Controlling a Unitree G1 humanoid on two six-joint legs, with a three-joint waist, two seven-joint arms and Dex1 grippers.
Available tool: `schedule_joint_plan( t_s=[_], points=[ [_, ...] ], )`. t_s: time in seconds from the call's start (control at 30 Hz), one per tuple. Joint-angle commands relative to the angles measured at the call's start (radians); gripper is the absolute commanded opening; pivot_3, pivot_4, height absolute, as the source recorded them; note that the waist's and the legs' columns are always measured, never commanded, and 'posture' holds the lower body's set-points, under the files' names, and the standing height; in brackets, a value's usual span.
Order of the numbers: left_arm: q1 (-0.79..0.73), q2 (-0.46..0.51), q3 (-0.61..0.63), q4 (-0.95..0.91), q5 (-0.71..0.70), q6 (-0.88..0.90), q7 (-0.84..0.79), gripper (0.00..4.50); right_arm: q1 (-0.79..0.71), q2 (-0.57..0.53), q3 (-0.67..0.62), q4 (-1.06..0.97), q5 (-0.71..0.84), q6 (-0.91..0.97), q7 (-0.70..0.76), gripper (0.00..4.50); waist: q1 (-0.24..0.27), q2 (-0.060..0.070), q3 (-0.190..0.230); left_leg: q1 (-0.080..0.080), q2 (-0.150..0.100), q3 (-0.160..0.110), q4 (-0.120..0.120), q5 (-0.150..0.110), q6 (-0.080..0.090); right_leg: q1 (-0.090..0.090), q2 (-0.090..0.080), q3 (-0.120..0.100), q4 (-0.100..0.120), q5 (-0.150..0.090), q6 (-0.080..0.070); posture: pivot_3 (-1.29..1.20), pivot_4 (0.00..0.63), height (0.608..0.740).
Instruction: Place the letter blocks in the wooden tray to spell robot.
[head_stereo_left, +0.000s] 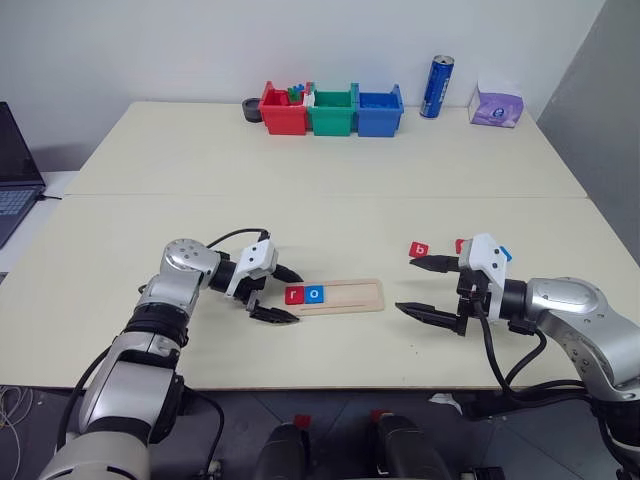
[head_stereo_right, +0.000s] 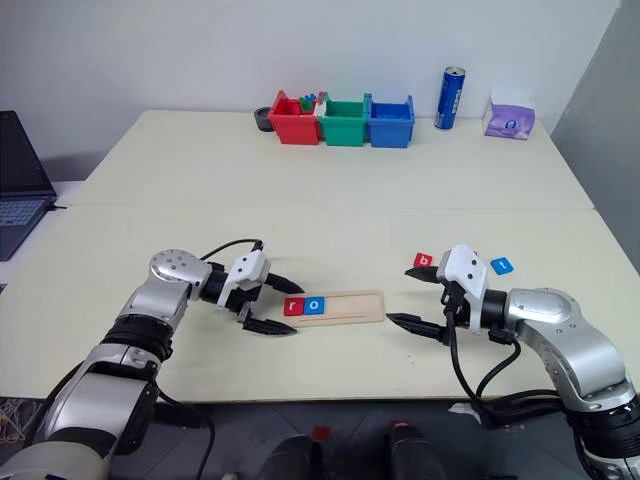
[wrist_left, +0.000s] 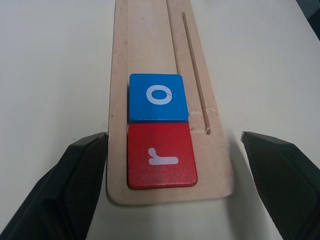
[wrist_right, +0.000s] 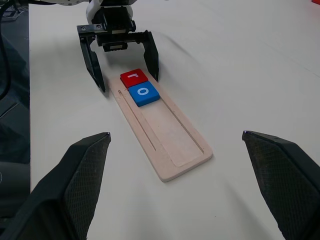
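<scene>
My left gripper (head_stereo_left: 272, 293) stands wide open and empty astride the wooden tray (head_stereo_left: 345, 296) at nine o'clock; closing or sweeping could knock the red r (wrist_left: 161, 155) crooked.

Red bin (head_stereo_left: 284, 110), green bin (head_stereo_left: 331, 112), blue bin (head_stereo_left: 379, 111), blue can (head_stereo_left: 436, 87), tissue pack (head_stereo_left: 496, 105), laptop (head_stereo_left: 15, 170).

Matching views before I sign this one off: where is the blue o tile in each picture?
Left eye: blue o tile in the tray, second from its left end.
Right eye: same slot.
Left wrist: picture centre, beyond the red r tile.
Right wrist: upper middle.
Shared landmark: the r tile touching it.
</scene>
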Motion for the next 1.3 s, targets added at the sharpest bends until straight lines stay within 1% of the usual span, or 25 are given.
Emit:
schedule_joint_plan(
  t_s=[0.03,0.17,0.3,0.37,0.43,0.5,0.63,0.77,0.83,1.03,1.13,1.3],
  points=[
    [-0.021,0.051,-0.024,-0.064,-0.039,0.043,-0.008,4.46,-0.003,-0.007,-0.036,-0.042,0.029,0.008,0.001,4.5,-0.001,0.0,0.0,0.0,0.0,0.0,0.0,0.0,0.0,0.0,0.0,0.0,0.0,0.0,0.0,0.0,0.15,0.74],
    [-0.018,0.117,-0.044,-0.154,-0.102,0.11,-0.008,4.46,-0.003,-0.012,-0.048,-0.051,0.044,0.025,0.002,4.5,0.0,0.0,0.0,-0.001,0.0,-0.001,0.0,0.0,0.0,-0.001,0.0,0.0,0.0,0.0,0.0,0.0,0.15,0.74],
    [-0.003,0.17,-0.016,-0.204,-0.131,0.151,-0.008,4.46,0.007,-0.018,-0.06,-0.053,0.052,0.032,-0.001,4.5,0.001,0.0,0.0,-0.002,0.0,-0.001,0.0,0.0,0.0,-0.001,0.0,0.0,-0.001,0.0,0.0,0.0,0.15,0.74],
    [0.003,0.179,0.01,-0.227,-0.142,0.179,-0.004,4.46,0.008,-0.011,-0.073,-0.056,0.065,0.047,-0.013,4.5,0.002,0.0,0.0,-0.002,0.0,0.0,0.0,0.0,0.0,-0.001,0.0,-0.001,-0.001,0.0,0.0,0.0,0.15,0.74],
    [0.021,0.173,0.049,-0.298,-0.174,0.222,0.037,4.46,-0.01,0.006,-0.081,-0.042,0.055,0.067,-0.057,4.5,0.002,0.0,0.0,-0.002,0.0,-0.001,0.0,0.0,0.0,-0.001,0.0,-0.001,-0.002,0.0,0.0,0.0,0.15,0.74],
    [0.045,0.146,0.09,-0.409,-0.23,0.321,0.099,4.46,-0.031,0.029,-0.061,-0.005,-0.027,0.043,-0.135,4.5,0.002,0.0,0.0,-0.003,0.001,-0.001,0.0,0.0,0.0,-0.001,0.0,-0.001,-0.002,0.0,0.0,0.0,0.15,0.74],
    [0.116,0.088,0.124,-0.623,-0.296,0.443,0.226,4.46,-0.079,0.117,-0.047,0.067,-0.145,0.062,-0.336,4.5,0.003,0.0,0.0,-0.003,0.0,-0.001,0.0,0.0,0.0,-0.001,-0.001,0.0,-0.002,0.0,0.0,0.0,0.15,0.74],
    [0.187,0.045,0.137,-0.764,-0.323,0.51,0.338,4.46,-0.117,0.214,-0.037,0.099,-0.209,0.102,-0.473,4.5,0.0,0.0,0.0,-0.003,0.0,-0.001,0.0,0.0,0.0,-0.002,-0.001,0.001,-0.002,0.0,0.0,0.0,0.15,0.74],
    [0.227,0.037,0.133,-0.822,-0.333,0.535,0.373,4.46,-0.123,0.256,-0.021,0.107,-0.235,0.12,-0.519,4.5,-0.001,0.0,0.0,-0.003,0.001,-0.001,-0.001,0.0,0.0,-0.002,-0.001,0.002,-0.002,0.0,0.0,0.0,0.15,0.74],
    [0.276,0.04,0.125,-0.886,-0.344,0.569,0.412,4.46,-0.109,0.365,-0.022,0.128,-0.277,0.197,-0.648,4.5,0.002,0.0,0.0,-0.004,0.0,0.0,-0.001,0.0,0.0,-0.003,-0.001,0.002,-0.001,0.0,0.0,0.0,0.15,0.74],
    [0.279,0.044,0.123,-0.893,-0.349,0.576,0.421,4.46,-0.1,0.438,-0.036,0.14,-0.291,0.242,-0.734,4.5,0.003,0.0,0.0,-0.004,0.0,0.0,-0.001,0.0,0.0,-0.003,-0.002,0.002,-0.001,0.0,0.0,0.0,0.15,0.74],
    [0.284,0.057,0.127,-0.896,-0.356,0.582,0.428,4.46,-0.104,0.525,-0.011,0.14,-0.338,0.29,-0.83,4.5,0.002,0.0,0.0,-0.005,0.0,0.0,-0.001,0.0,0.0,-0.004,-0.002,0.002,-0.001,0.0,0.0,0.0,0.15,0.74]
  ],
)
